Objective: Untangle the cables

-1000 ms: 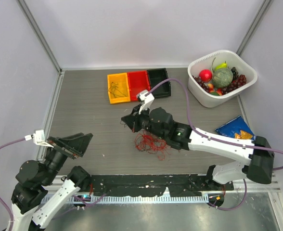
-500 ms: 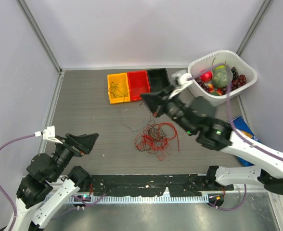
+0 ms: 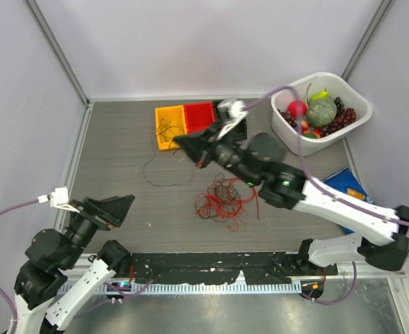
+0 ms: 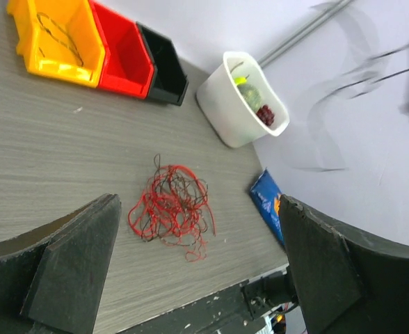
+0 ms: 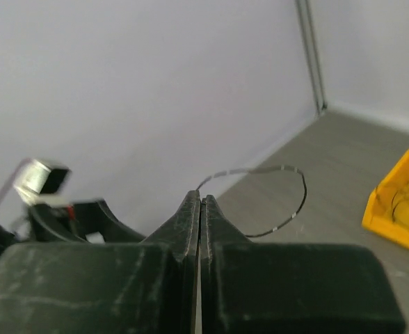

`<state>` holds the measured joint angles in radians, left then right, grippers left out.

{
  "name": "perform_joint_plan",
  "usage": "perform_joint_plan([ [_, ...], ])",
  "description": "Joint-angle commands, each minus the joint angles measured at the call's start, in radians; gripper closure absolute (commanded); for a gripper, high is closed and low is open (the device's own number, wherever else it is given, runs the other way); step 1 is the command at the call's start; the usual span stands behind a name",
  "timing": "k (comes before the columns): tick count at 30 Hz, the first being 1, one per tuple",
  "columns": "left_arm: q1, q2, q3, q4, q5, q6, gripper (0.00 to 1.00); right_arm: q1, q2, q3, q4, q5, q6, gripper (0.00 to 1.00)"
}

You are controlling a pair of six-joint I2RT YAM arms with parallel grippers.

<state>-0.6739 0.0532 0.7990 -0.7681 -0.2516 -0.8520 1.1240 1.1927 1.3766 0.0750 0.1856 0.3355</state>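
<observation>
Right fingers (image 5: pixel 185 229), pressed together, pinch a dark cable (image 5: pixel 305 191) that hangs in a loop. Left fingers (image 4: pixel 76 254) stand spread, well apart from the tangle (image 3: pixel 222 202) on the counter (image 3: pixel 121 139).

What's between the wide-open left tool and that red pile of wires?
Only bare grey tabletop. The left wrist view looks out from the left tool straight to the tangled cables, and nothing sits on the stretch between them.

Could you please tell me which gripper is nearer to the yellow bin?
Right. The right gripper, shut on a dark cable, is beside the yellow bin's near corner; the open left gripper sits well away from the bin.
</observation>
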Motion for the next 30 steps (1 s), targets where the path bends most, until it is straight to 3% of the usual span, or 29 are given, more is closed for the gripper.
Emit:
perform_joint_plan([
  [1, 0.004, -0.023, 0.088, -0.088, -0.057, 0.031, 0.00, 0.007, 0.135, -0.099, 0.161, -0.100, 0.106, 0.99],
  [5, 0.004, -0.026, 0.086, -0.117, -0.095, 0.015, 0.00, 0.010, 0.237, -0.256, 0.296, -0.080, 0.155, 0.99],
  [10, 0.004, 0.080, 0.051, -0.184, -0.146, -0.051, 0.07, 0.011, 0.396, -0.297, 0.342, -0.048, 0.128, 0.98],
  [12, 0.002, 0.152, 0.046, -0.221, -0.182, -0.091, 0.09, 0.011, 0.433, -0.303, 0.347, -0.034, 0.106, 0.87],
  [13, 0.004, 0.187, 0.045, -0.232, -0.201, -0.108, 0.09, 0.008, 0.447, -0.313, 0.347, -0.003, 0.093, 0.77],
  [14, 0.004, 0.232, 0.042, -0.238, -0.215, -0.120, 0.09, 0.005, 0.452, -0.318, 0.348, 0.021, 0.089, 0.61],
  [18, 0.002, 0.382, 0.029, -0.250, -0.236, -0.150, 0.07, -0.023, 0.444, -0.375, 0.374, 0.067, 0.108, 0.35],
  [24, 0.002, 0.635, -0.020, -0.199, -0.235, -0.236, 0.03, -0.111, 0.311, -0.565, 0.431, 0.184, 0.123, 0.34],
  [30, 0.004, 0.927, -0.066, 0.035, -0.039, -0.109, 0.02, -0.240, 0.142, -0.813, 0.603, 0.215, 0.145, 0.37],
])
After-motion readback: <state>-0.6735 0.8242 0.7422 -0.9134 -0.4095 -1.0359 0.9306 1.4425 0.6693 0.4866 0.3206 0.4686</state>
